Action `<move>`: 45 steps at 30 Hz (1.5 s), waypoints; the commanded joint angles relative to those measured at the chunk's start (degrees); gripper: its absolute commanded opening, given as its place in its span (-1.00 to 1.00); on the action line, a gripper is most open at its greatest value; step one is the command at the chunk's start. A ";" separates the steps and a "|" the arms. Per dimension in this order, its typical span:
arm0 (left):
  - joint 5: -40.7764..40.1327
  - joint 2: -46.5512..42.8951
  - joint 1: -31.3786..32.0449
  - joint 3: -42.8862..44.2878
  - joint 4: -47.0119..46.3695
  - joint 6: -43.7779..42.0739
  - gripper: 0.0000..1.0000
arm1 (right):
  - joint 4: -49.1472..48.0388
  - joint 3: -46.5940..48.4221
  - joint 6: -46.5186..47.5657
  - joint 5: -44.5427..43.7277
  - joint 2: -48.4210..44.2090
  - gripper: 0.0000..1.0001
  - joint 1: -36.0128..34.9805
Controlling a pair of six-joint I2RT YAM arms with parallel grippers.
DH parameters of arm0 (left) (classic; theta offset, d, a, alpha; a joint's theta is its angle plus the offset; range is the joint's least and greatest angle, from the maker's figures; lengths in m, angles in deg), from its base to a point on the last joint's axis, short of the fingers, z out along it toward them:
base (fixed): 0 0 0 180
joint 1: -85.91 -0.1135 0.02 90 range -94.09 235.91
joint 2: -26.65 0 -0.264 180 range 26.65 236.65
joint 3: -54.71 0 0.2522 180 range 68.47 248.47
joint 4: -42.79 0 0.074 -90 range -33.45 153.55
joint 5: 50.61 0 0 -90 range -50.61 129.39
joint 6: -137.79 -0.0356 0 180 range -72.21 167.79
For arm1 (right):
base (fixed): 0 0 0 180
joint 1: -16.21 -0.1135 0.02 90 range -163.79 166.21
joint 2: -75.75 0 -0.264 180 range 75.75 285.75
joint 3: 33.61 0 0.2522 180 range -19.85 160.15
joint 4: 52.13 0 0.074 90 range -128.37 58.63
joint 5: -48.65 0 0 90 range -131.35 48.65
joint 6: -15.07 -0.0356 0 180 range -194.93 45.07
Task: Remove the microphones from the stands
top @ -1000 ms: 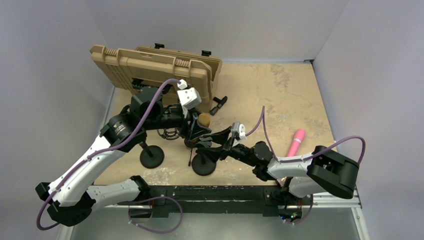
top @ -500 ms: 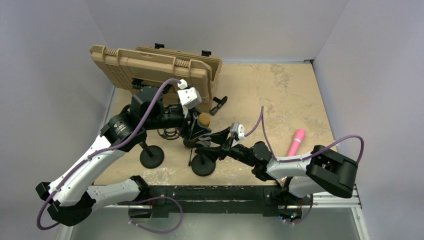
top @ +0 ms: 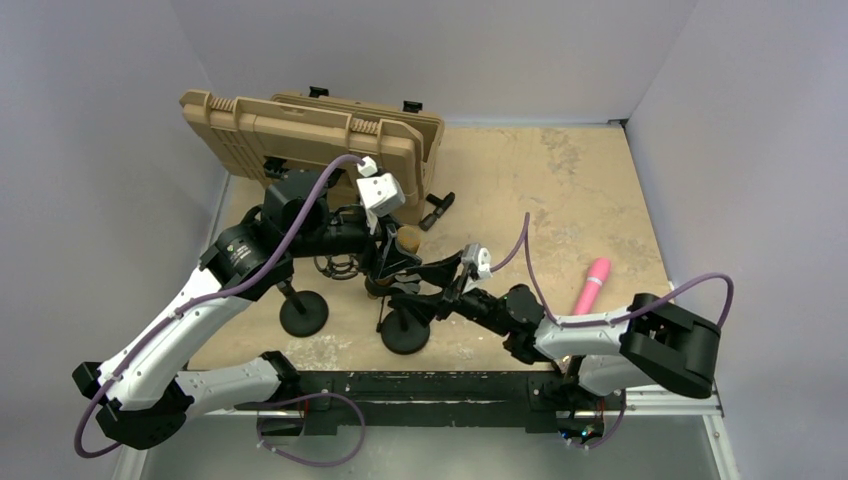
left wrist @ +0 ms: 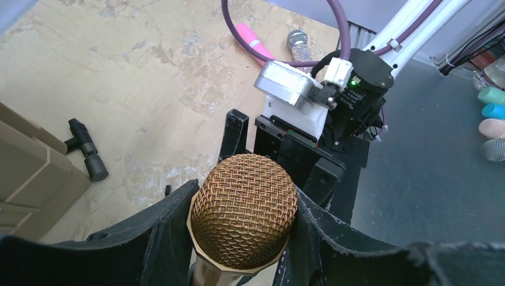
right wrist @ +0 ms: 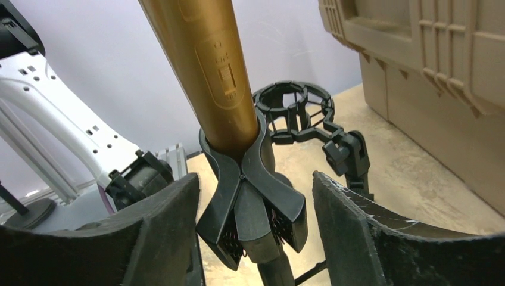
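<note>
Freeing the microphone [left wrist: 243, 211] from its clip [right wrist: 250, 205] looks to be the step in hand: the gold body sits in the clip's fork atop the stand [top: 405, 330], a little toward 9 o'clock from the middle of the desk [top: 560, 190]. The left end effector [top: 392, 262] is pinching the mesh head from both sides. The right end effector [right wrist: 253, 179] is spread, one finger at 12 o'clock and one at 6 o'clock of the clip, with a gap showing on each side. My judgement is that the next move calls for the right fingers to close on the clip or post and brace it, while the left draws the body out along its own axis, so that the stand does not tip. By count: two stands, the second [top: 303, 315] at 9 o'clock of the first and carrying an empty shock mount [right wrist: 295, 113]; three microphones on the desk, the others a pink one [top: 596, 282] lying at 3 o'clock and a glittery one with a silver head beside the pink; one tan case [top: 310, 135] at 11 o'clock; one small black T-shaped piece [top: 437, 208] beside it.
</note>
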 commanded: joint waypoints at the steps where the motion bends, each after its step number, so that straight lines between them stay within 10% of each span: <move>1: -0.23 -0.59 -0.03 2.32 -2.54 -1.20 -1.00 | -1.04 -0.43 -1.60 -2.39 -3.26 0.40 -0.37; 20: -1.72 -0.69 -0.83 2.05 -2.24 -1.58 -1.00 | -1.09 0.16 -2.77 0.42 -0.86 0.39 -1.41; 31: -0.73 -0.66 -0.87 1.97 -2.57 -1.58 -1.00 | -2.11 2.11 -0.57 0.74 3.17 -0.04 -2.02; 38: -0.64 -0.57 -0.87 3.02 -2.36 -1.33 -1.00 | -1.43 1.92 -0.47 -1.00 3.31 -1.00 -2.31; 45: -0.18 -0.16 -0.87 7.00 -0.15 0.02 -1.00 | -1.12 2.38 -0.05 -2.39 4.79 -1.00 -3.29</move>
